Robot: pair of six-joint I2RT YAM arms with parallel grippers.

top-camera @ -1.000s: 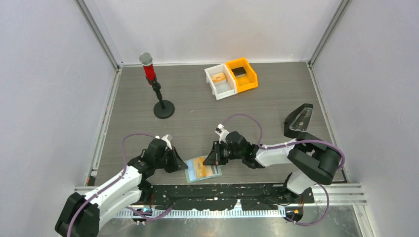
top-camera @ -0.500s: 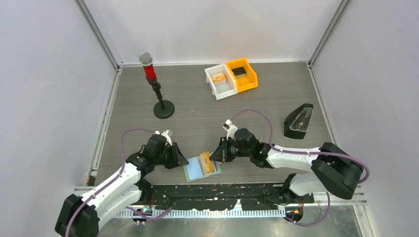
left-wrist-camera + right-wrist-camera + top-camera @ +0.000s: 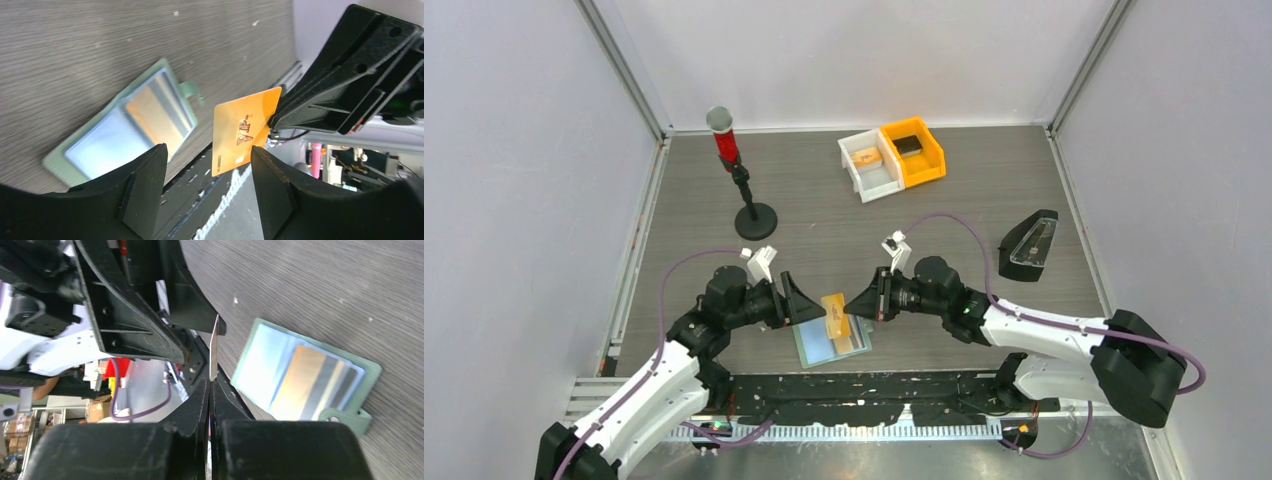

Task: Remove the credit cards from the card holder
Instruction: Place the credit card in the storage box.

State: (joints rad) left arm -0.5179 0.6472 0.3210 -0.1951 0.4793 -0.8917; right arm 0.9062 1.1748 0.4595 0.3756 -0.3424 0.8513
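The orange card (image 3: 834, 305) has risen clear of the holder (image 3: 836, 343), which lies on the table (image 3: 944, 230) with other cards inside, the right pincer (image 3: 854, 304) grasping it while the left pincer (image 3: 816, 305) has released and spread beside it.

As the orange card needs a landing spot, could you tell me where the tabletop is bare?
The grey wood-grain tabletop is bare between the black microphone stand and the white plastic bin, and across mid-table. It is crowded at the near edge, where left gripper and right gripper meet by the pale-green card holder.
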